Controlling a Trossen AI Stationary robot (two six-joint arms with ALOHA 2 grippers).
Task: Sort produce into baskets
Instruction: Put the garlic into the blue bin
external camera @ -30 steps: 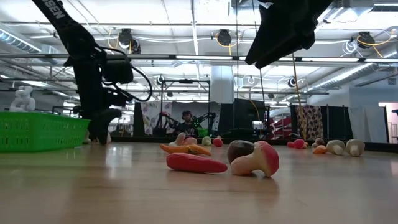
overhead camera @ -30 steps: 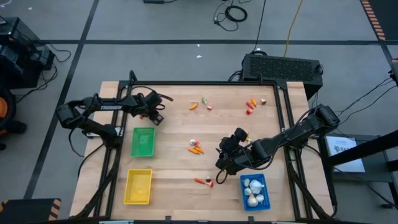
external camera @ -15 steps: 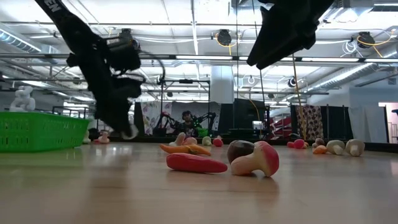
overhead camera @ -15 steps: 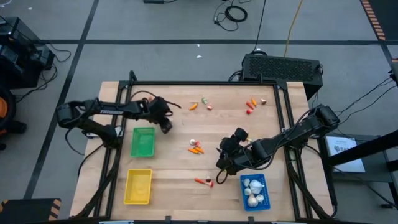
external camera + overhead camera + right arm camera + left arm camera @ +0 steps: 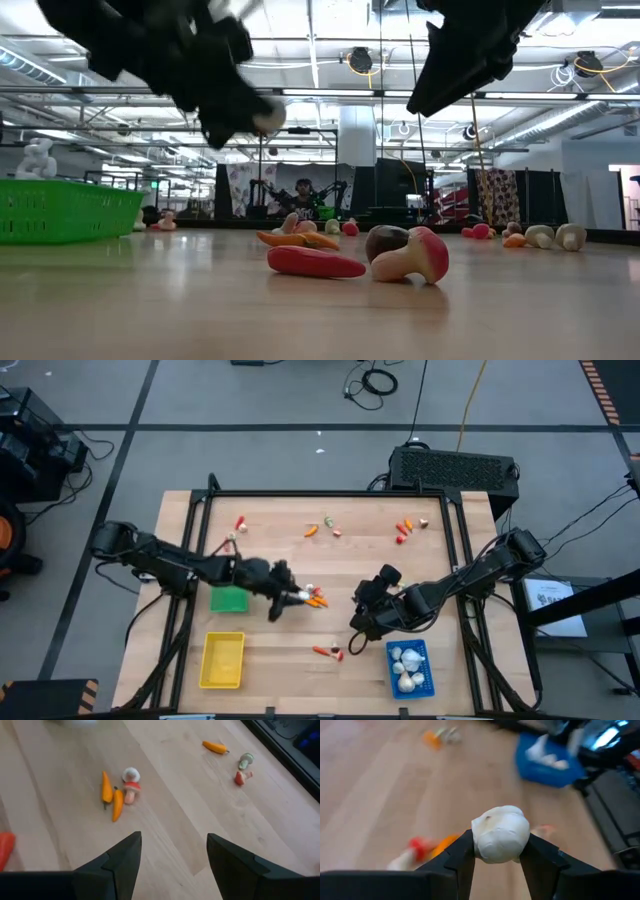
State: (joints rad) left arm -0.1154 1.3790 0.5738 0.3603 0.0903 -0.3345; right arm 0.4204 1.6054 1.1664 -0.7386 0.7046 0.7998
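The left gripper [image 5: 496,851] pinches a white garlic bulb [image 5: 500,833] above mid-table. It looks light, rigid and smooth, so a squeeze across its widest part should hold. The right gripper [image 5: 172,851], spread, hangs near the blue basket [image 5: 408,665].

The high view looks straight down on the whole bench [image 5: 300,630] from well above. The low view sits at bench-top height, facing level across the wood into the room, very near a red pepper [image 5: 315,263] and mushroom [image 5: 410,254]. Each wrist view looks forward past its own fingers, close to the wood; both share the orange peppers [image 5: 112,797] seen from above
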